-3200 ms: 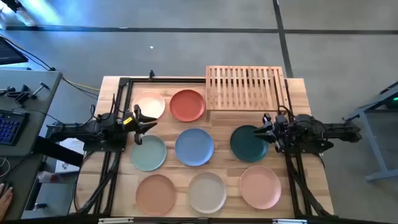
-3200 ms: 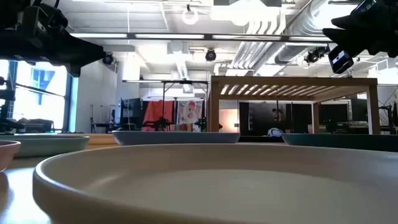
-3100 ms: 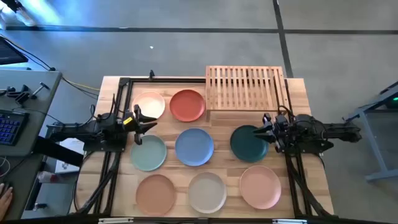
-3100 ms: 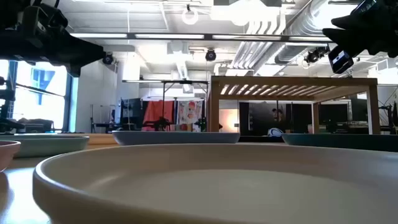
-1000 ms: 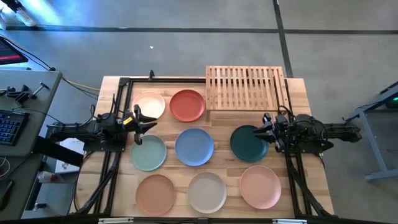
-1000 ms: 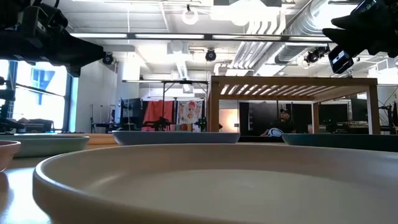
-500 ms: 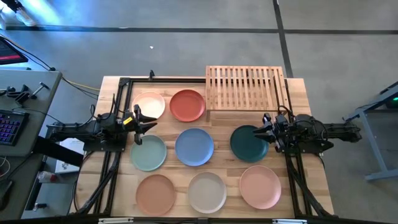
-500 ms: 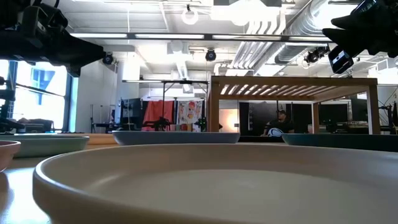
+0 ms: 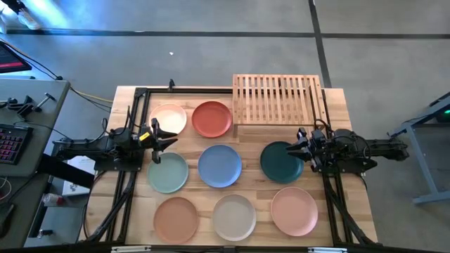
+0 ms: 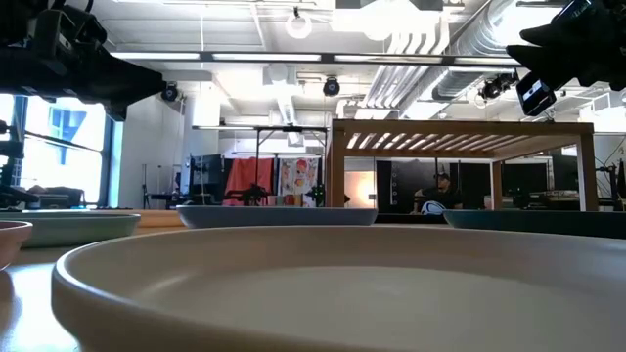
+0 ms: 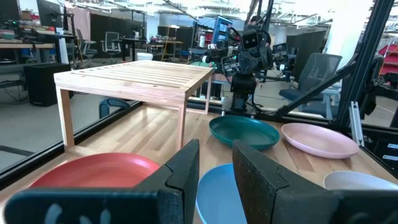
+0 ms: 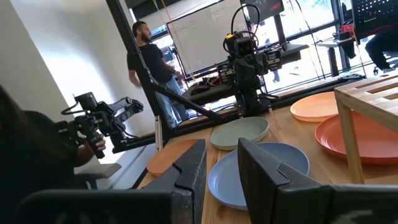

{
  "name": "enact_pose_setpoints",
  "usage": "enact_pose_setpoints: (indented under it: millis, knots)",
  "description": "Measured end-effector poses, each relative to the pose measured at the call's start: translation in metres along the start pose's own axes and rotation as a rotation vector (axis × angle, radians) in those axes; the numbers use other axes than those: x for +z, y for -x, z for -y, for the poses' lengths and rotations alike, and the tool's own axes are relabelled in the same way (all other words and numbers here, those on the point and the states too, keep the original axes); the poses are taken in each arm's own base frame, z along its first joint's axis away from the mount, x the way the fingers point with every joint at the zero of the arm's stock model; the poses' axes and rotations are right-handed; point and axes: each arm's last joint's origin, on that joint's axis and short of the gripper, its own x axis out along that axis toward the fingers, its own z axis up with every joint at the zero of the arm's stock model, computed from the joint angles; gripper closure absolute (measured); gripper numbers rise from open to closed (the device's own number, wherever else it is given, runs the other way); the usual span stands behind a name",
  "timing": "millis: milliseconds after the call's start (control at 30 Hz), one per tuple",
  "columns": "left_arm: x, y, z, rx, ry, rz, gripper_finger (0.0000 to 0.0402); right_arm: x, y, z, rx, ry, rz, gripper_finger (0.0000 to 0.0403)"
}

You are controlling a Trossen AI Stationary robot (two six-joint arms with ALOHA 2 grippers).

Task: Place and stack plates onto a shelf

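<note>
Wooden plank table point(image 9: 337, 98) is carrying all eight plates in loose rows, none on the shelf point(image 9: 276, 99) yet, which is sitting empty at the far edge toward the right corner.

Far row: cream plate point(image 9: 169, 118) and red-orange plate point(image 9: 211, 119), just beside the shelf's left end. Middle row: pale green plate point(image 9: 168, 172), blue plate point(image 9: 220, 166), dark teal plate point(image 9: 282, 161). Near edge: terracotta plate point(image 9: 176, 216), beige plate point(image 9: 234, 216), pink plate point(image 9: 294, 210).

Left gripper point(image 9: 166, 139) is hanging above the table between the cream and pale green plates, holding nothing; its fingers point(image 11: 186, 168) are showing only a narrow gap in the left wrist view. Right gripper point(image 9: 298, 150) is hovering over the right rim of the dark teal plate, also empty, fingers point(image 12: 194, 167) standing apart with a modest gap.

Judgement: task is sitting at the start, no pick in progress. Right arm looks best placed for the first move, since the dark teal plate is lying right under it and close to the shelf. That move is calling for a descent to the rim, a pinch on the thin edge, a lift clear of the shelf's top, then a flat set-down on the slats. Shallow rim means slip risk; shelf looks about two plates wide, so stacking is needed.
</note>
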Motion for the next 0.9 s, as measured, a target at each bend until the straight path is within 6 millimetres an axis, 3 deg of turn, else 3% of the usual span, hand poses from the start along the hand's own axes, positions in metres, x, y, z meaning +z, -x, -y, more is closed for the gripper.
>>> enact_pose_setpoints:
  millis: [900]
  knots:
    - [0.0013, 0.0, -0.0003, 0.013, 0.022, 0.014, 0.0314, 0.0001, 0.0, 0.0003, -0.01, 0.052, 0.004, 0.0328]
